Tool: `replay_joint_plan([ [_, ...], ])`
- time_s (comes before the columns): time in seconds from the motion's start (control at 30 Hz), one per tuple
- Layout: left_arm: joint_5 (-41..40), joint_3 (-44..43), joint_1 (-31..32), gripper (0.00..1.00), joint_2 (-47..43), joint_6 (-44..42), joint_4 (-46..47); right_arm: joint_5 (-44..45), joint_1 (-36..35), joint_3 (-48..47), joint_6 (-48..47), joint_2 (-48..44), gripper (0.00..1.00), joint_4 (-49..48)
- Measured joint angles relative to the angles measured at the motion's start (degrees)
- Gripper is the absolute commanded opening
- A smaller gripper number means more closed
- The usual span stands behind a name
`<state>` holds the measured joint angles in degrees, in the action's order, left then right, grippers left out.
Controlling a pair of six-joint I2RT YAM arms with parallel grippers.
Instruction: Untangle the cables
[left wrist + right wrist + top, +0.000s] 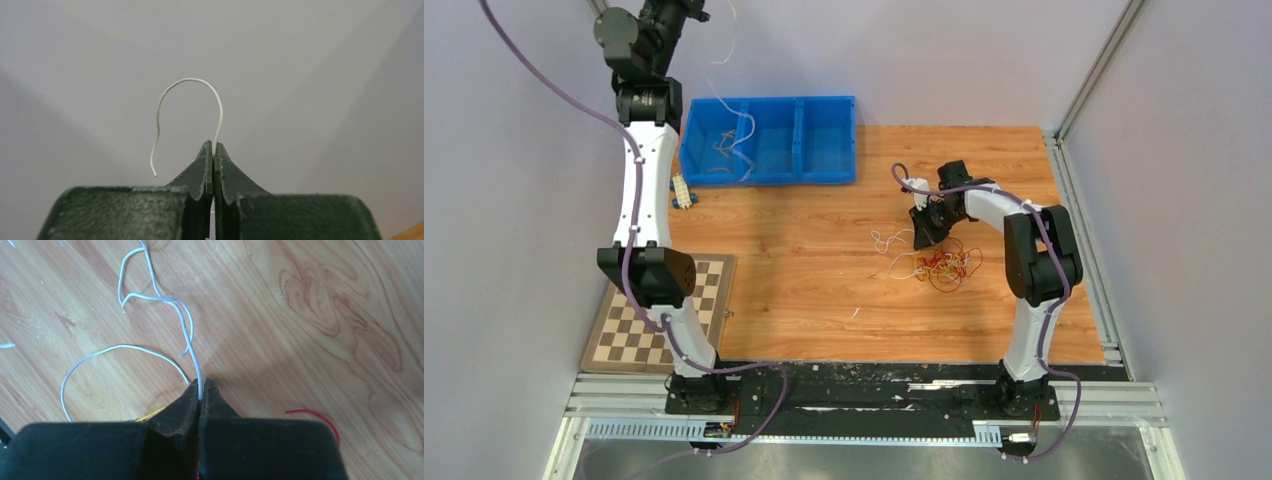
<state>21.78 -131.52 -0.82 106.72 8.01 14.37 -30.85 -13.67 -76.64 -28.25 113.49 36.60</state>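
A tangle of red, yellow-orange and white cables [939,265] lies on the wooden table right of centre. My right gripper [921,235] sits low at the tangle's left edge and is shut on a white cable [185,322] that curls away over the wood. In the right wrist view the gripper [200,390] pinches it at the fingertips; a red wire [320,416] and a yellow wire [150,415] show beside the fingers. My left gripper [686,12] is raised high at the far left, shut [214,147] on a thin white cable [190,80] that arcs above the tips.
A blue three-compartment bin [824,100] stands at the back; its left compartment holds tan wires [724,145]. A white connector strip [683,190] lies beside it. A checkerboard [659,315] lies at the near left. Grey walls enclose both sides.
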Motion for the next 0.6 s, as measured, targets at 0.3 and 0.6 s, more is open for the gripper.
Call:
replay_joint_plan([
  [0.3, -1.9, 1.2, 0.5, 0.00, 5.6, -4.6, 2.2, -1.0, 0.0, -3.7, 1.2, 2.8, 0.00, 2.1],
  [0.6, -5.1, 0.0, 0.5, 0.00, 9.2, -10.1, 7.3, -1.4, 0.1, -6.5, 1.9, 4.8, 0.00, 3.8],
])
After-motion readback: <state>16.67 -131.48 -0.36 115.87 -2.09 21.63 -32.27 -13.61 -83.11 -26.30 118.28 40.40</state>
